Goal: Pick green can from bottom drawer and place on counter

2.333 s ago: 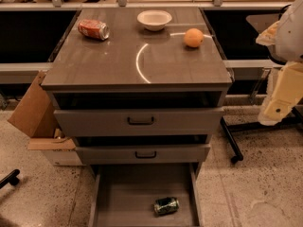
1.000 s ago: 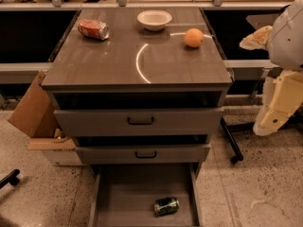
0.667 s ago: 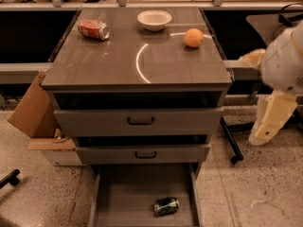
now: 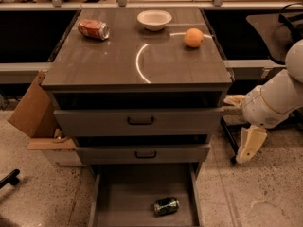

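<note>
The green can (image 4: 166, 205) lies on its side on the floor of the open bottom drawer (image 4: 123, 207), right of the middle and near the front. The counter (image 4: 104, 60) is the glossy grey-brown cabinet top with a curved white reflection. My arm reaches in from the right edge of the camera view. The gripper (image 4: 248, 147) hangs beside the cabinet's right side at the height of the middle drawer, well above and to the right of the can. It holds nothing that I can see.
On the counter are a red-orange can (image 4: 93, 29) on its side at the back left, a white bowl (image 4: 154, 19) at the back and an orange (image 4: 193, 38) at the right. Two handled drawers (image 4: 140, 121) stand slightly open. A cardboard box (image 4: 32, 112) leans at the left.
My arm has swung down and leftward along the cabinet's right side, from counter height to middle drawer height. The can and the counter items have not moved.
</note>
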